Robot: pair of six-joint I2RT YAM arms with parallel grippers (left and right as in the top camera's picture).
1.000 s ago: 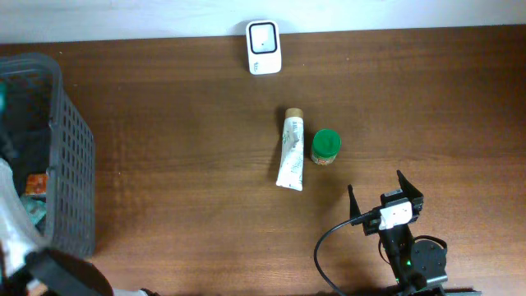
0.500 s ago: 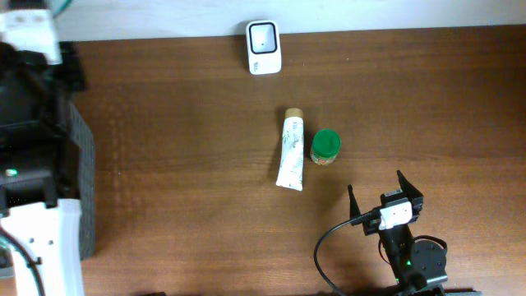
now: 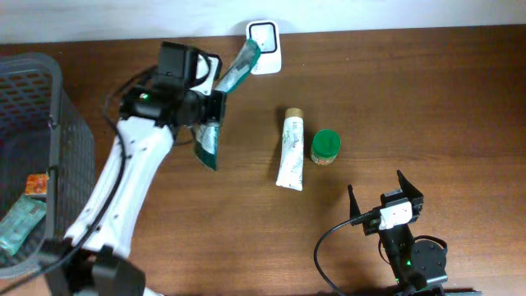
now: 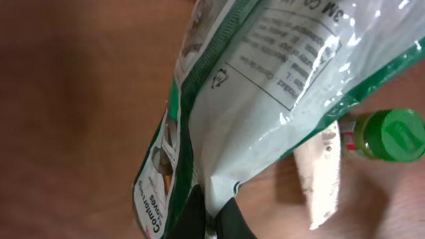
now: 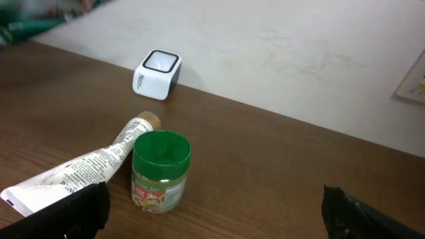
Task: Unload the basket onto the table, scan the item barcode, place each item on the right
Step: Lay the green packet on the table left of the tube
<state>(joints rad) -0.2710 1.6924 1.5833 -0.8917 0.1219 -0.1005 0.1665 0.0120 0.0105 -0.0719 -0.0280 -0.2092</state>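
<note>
My left gripper (image 3: 211, 109) is shut on a green and white plastic packet (image 3: 206, 146), held above the table. The packet's upper end reaches up to the white barcode scanner (image 3: 263, 47) at the table's back edge. In the left wrist view the packet (image 4: 265, 86) fills most of the frame, printed side toward the camera, pinched between the dark fingers (image 4: 192, 219) at the bottom. My right gripper (image 3: 375, 184) rests near the front right, open and holding nothing; its view shows the scanner (image 5: 158, 74) far off.
A white tube (image 3: 290, 149) and a green-lidded jar (image 3: 325, 146) lie mid-table, right of the packet. A dark mesh basket (image 3: 70, 148) with other packets (image 3: 23, 218) stands at the left edge.
The left arm has swung from the basket at the left out over the table, carrying the packet up to the scanner. The right arm has not moved.
</note>
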